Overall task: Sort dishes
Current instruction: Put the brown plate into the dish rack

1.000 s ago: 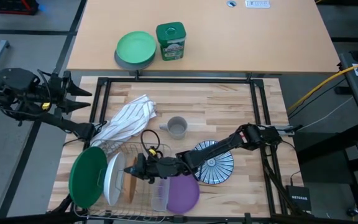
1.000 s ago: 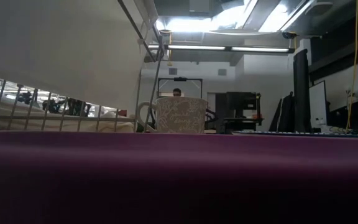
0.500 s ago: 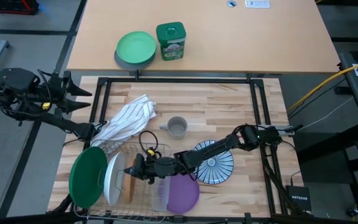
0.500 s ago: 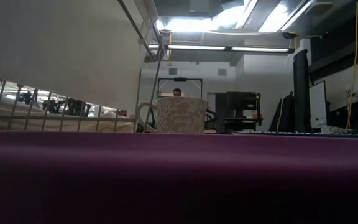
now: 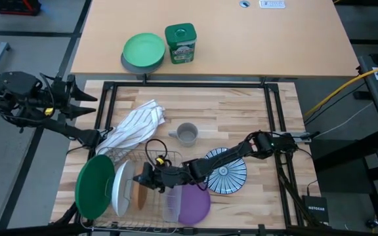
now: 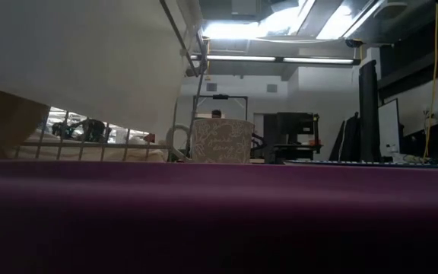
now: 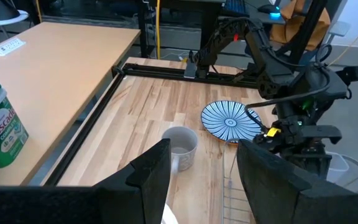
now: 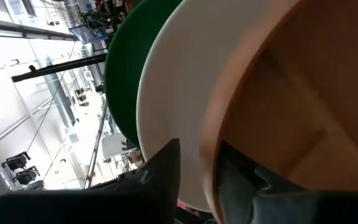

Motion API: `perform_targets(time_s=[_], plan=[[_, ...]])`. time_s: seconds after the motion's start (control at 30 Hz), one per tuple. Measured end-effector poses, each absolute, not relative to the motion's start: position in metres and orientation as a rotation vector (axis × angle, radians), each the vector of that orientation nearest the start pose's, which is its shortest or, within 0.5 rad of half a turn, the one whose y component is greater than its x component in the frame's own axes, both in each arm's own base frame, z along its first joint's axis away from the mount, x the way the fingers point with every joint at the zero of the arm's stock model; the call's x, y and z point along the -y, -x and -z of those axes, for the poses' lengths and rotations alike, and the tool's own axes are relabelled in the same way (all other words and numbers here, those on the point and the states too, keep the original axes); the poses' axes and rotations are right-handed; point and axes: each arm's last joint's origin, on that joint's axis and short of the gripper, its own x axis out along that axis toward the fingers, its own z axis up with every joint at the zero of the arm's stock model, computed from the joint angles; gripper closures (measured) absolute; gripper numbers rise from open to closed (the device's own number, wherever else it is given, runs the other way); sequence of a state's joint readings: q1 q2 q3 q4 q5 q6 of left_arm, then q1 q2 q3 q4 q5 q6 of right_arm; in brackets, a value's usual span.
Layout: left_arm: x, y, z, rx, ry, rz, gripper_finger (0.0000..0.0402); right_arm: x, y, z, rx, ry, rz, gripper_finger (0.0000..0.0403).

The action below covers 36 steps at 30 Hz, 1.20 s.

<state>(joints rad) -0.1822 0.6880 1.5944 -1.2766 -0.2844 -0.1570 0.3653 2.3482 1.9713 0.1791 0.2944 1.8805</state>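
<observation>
In the high view the right gripper [image 5: 143,178] sits in the lower left-centre of the frame, over the wire dish rack [image 5: 151,157], its arm stretching in from the right. The right wrist view shows its fingers [image 8: 157,168] straddling the rim of the brown plate [image 5: 138,194], one either side — but whether they clamp the rim or stand slightly off it cannot be told. The brown plate stands on edge in the rack, leaning against the white plate [image 5: 122,188], which in turn leans against the large dark green plate [image 5: 94,186] at the rack's left end.

The purple plate [image 5: 193,204] lies flat at the lower centre of the high view, partly under a clear plastic container [image 5: 169,204]. Just to its upper right lies the blue-and-white striped plate [image 5: 226,172], flat on the wooden table [image 5: 241,111] and partly under the right arm. A small grey mug [image 5: 187,134] stands near the middle of the table, and a striped cloth [image 5: 136,124] lies bunched to its left.

The left gripper [image 5: 84,105] waits at the far left of the high view, off the table's edge, fingers partly open and holding nothing.

On the tan desk at the top sit a light green plate [image 5: 144,50] on a grey bowl, and a green tub [image 5: 180,43] beside it.
</observation>
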Motion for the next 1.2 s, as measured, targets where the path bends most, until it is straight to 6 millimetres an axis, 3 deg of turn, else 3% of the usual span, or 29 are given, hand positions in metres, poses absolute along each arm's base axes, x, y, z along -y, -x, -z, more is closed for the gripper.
perform_targets(time_s=[0.2,0.43,0.67,1.0,1.2], plan=[[-0.006,-0.01,-0.466,-0.352,0.069,-0.129,0.0229,-0.188,-0.516,-0.239,-0.209,-1.812,0.111,0.0286],[-0.006,-0.01,-0.466,-0.351,0.07,-0.129,0.0229,-0.188,-0.517,-0.245,-0.262,-1.842,-0.001,0.0291],[-0.006,-0.01,-0.466,-0.352,0.07,-0.129,0.0229,-0.188,-0.517,-0.25,-0.229,-2.02,0.041,0.0292],[-0.006,-0.01,-0.466,-0.351,0.07,-0.128,0.0229,-0.19,-0.515,-0.248,-0.377,-2.254,0.056,0.0292],[-0.006,-0.01,-0.466,-0.351,0.07,-0.128,0.0229,-0.19,-0.516,-0.247,-0.475,-2.286,0.04,0.0292]])
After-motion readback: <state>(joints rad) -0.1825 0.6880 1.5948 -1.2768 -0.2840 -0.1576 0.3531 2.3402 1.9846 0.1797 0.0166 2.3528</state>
